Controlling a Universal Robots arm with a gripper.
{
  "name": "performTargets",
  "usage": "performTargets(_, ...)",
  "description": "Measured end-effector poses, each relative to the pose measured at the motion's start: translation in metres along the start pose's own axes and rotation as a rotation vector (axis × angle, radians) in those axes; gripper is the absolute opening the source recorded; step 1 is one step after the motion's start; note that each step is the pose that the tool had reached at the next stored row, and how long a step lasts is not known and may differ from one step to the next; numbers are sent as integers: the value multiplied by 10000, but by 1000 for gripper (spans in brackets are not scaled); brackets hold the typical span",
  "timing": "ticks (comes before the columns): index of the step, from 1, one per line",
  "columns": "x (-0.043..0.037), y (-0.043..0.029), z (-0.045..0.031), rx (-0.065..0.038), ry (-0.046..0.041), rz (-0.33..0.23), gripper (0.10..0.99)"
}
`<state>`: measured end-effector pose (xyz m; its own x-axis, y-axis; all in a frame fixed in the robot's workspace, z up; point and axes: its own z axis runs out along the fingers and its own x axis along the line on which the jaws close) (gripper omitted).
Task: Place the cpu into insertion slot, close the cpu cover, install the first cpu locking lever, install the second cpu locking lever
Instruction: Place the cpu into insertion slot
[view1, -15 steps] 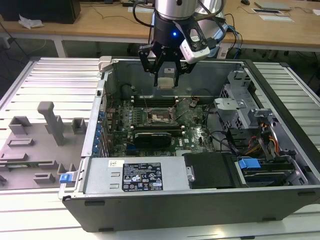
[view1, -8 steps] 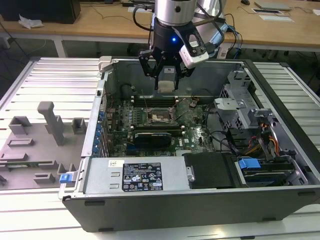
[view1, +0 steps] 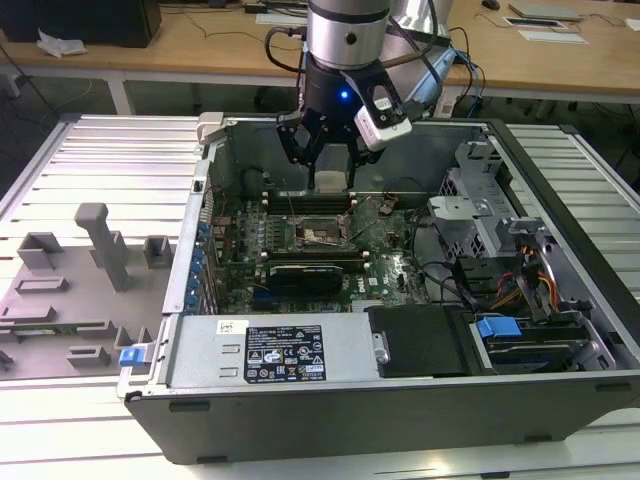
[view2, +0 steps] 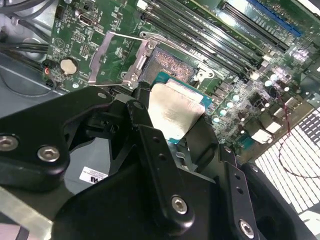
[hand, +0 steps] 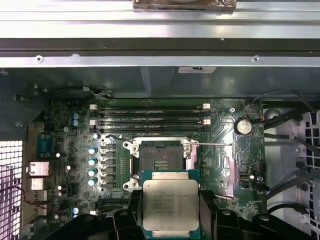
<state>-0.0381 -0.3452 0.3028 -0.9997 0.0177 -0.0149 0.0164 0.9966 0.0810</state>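
Observation:
The cpu, a flat square chip with a silver top and green rim, hangs above the motherboard with my gripper shut on its two opposite edges. The exterior view shows the gripper inside the open computer case, holding the cpu above the insertion slot. The insertion slot lies bare, its dark contact field uncovered, a short way from the chip's edge. The cpu cover stands flipped open beside the slot. A thin locking lever is swung out, away from the socket.
Long memory slots run beside the socket. A black expansion card lies across the board. The case walls, the power supply and drive cages with cables surround the board. A grey parts fixture sits at the exterior view's left.

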Motion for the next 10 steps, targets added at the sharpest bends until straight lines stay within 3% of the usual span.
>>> performTargets(3, 2, -4, 54, 10, -50, 620, 541)
performTargets(10, 2, -6, 83, 29, -158, 1937, 541)
